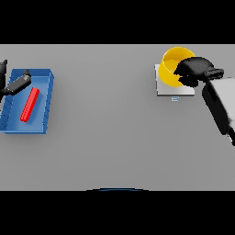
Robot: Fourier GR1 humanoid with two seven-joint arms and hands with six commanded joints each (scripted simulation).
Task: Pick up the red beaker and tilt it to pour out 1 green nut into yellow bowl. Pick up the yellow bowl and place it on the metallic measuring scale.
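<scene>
Yellow round bowl [173,65] is seen seated on the flat metallic measuring scale [173,89] at the grey worktop's [110,137] far right, its rim clasped by the right hand's [193,69] curled fingers, seemingly for placing. At far left, the left hand [16,84], fingers unclear, hovers above a blue tray [47,98] holding a red bar [30,105].

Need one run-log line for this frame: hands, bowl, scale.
right hand: shut on round yellow bowl | bowl: on flat metallic measuring scale | left hand: over blue tray, red beaker lying inside

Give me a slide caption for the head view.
Right hand at yellow bowl on scale; left hand over blue tray.
</scene>
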